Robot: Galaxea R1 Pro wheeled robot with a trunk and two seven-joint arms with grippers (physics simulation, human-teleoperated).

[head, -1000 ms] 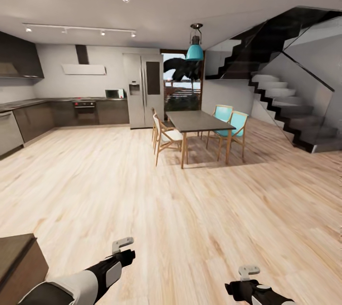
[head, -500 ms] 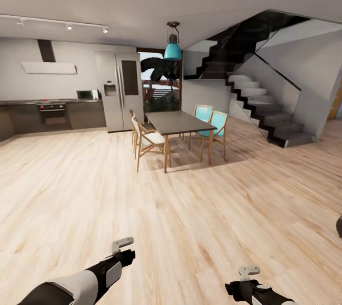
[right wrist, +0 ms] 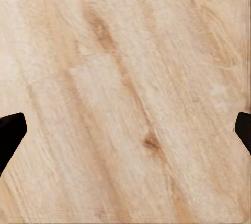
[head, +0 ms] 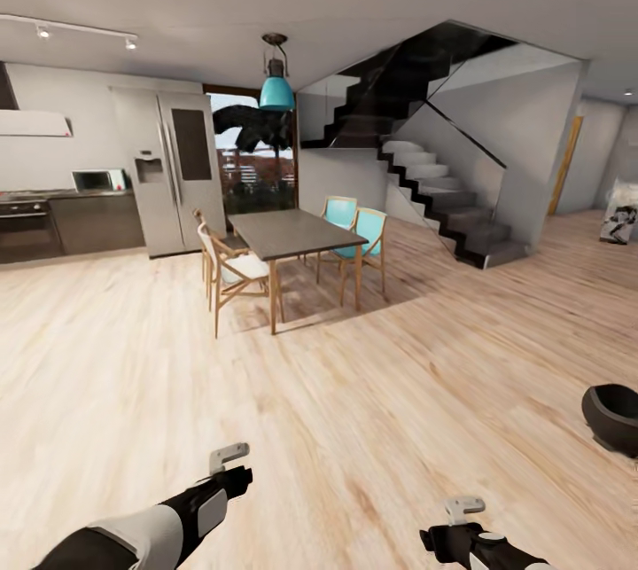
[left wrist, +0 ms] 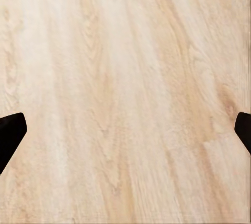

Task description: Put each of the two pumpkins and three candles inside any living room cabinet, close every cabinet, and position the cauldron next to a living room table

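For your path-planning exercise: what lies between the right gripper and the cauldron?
Only bare wooden floor in the head view, between the right gripper and cauldron.

The head view looks from high on the robot, forward and slightly down across an open room, taking in the wooden floor (head: 354, 410), the far dining table (head: 297, 233) and the staircase (head: 443, 198), with both arms low in the foreground. Each of the 2 wrist views faces straight down at the floor (left wrist: 125, 78) from close range, its 2 dark fingertips (left wrist: 10, 132) at the picture's edges. All 3 views share only the plank floor (right wrist: 125, 88).
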